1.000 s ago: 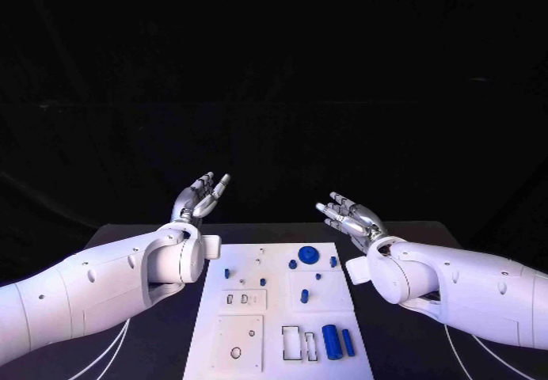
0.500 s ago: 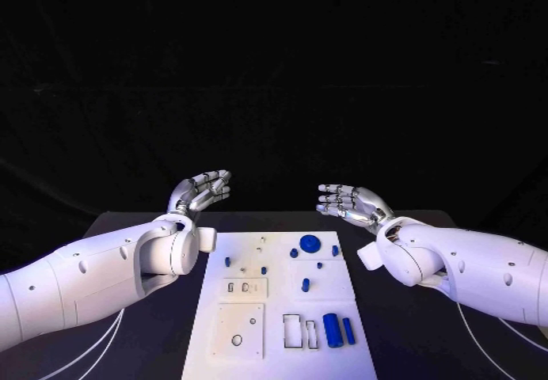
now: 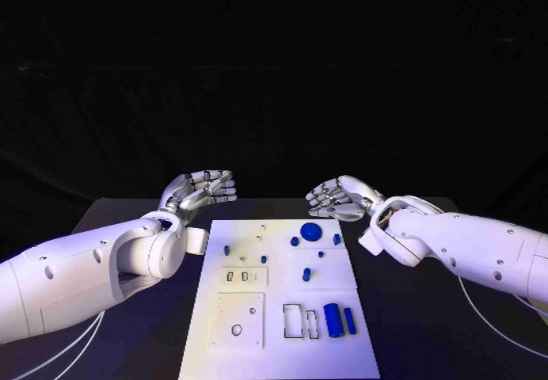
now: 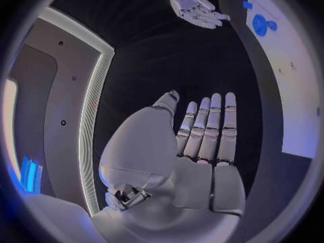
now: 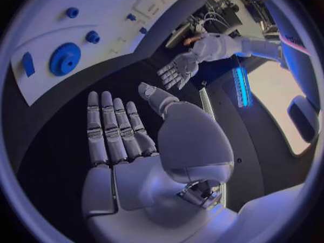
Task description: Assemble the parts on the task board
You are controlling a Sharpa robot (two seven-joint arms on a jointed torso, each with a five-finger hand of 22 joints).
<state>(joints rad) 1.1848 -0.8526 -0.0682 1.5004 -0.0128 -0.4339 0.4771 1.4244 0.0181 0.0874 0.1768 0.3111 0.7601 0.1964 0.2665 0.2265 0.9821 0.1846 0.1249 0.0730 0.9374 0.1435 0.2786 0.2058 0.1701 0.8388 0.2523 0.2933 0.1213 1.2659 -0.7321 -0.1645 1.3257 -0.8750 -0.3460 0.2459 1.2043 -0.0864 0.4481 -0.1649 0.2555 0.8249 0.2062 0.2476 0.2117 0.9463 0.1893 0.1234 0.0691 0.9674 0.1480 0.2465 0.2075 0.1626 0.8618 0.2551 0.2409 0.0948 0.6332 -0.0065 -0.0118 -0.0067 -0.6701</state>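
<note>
You have the white rectangular task board [image 3: 279,305] lying flat in the lower middle of the head view, on the black bench [image 3: 423,332], its long side running away from the camera.

The left robot hand [image 3: 201,190] is at left of centre, above and beyond the board's upper left corner, touching nothing. Its wrist view shows the palm flat with the fingers [image 4: 215,125] straight and side by side, so it is released and empty. The right robot hand [image 3: 335,198] sits at right of centre, off the board's upper right corner, also clear of everything. In the head view its fingers look somewhat bent, but its own wrist view shows them [image 5: 111,125] extended along an empty palm; it is released too. The two hands face each other across the far end of the board, well apart.

On the board you can see small blue plastic parts. A round blue toothed gear [image 3: 310,231] lies near the upper right, with a short blue peg [image 3: 336,238] just beside it. A blue oblong piece [image 3: 305,275] stands near the middle. In the lower right lie a thick blue cylinder [image 3: 331,320] and a thinner blue bar [image 3: 348,320], side by side next to rectangular cut-outs. Two small blue pieces [image 3: 245,257] and a few tiny pale ones dot the upper left of the board; they are too small to tell what shape they are.
</note>
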